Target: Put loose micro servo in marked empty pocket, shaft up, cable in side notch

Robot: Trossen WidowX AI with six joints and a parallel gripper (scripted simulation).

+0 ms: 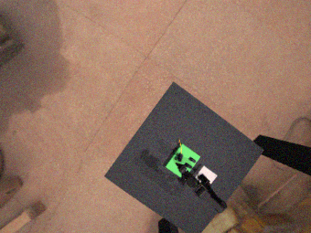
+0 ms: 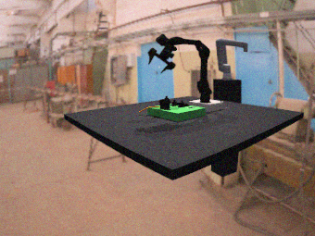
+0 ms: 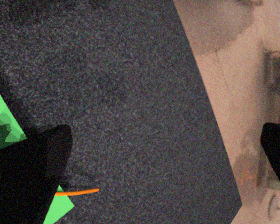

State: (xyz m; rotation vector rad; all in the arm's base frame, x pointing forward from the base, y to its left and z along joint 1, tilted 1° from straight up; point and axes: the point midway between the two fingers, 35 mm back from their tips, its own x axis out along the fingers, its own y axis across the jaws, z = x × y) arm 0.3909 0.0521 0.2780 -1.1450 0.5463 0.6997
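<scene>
In the top view, the bench (image 1: 151, 126) (image 2: 139, 142) (image 3: 140, 85) lies turned, with one corner toward the top of the view. The green deck (image 1: 189, 153) (image 2: 178, 116) (image 3: 61, 209) sits well in from every edge. The arm (image 1: 216, 196) (image 2: 203, 63) stands on a white plate (image 1: 213, 174) (image 2: 218, 103), between the deck and the bench's lower-right edge. Its claw (image 1: 183, 166) (image 2: 157, 63) (image 3: 168, 133) overlaps the lower part of the deck. A small black piece, apparently the micro servo (image 1: 178, 157) (image 2: 165, 103), is toward the deck's left side, and its orange cable (image 1: 180, 145) (image 2: 146, 108) (image 3: 82, 192) runs out past the deck's edge toward the bench's top corner.

In the exterior view, the deck lies nearer the bench's far edges than its near corner. The servo stands upright on the deck, rising above its top, with the cable trailing off to the left; whether it is fully down in the pocket cannot be told. The claw hangs high above, tilted, its fingers spread wide and holding nothing.

In the wrist view, the two black fingertips stand far apart at opposite sides, with nothing between them. Part of the deck and the cable's end show at lower left; the servo's body cannot be made out. One bench edge runs down to a corner at lower right.
</scene>
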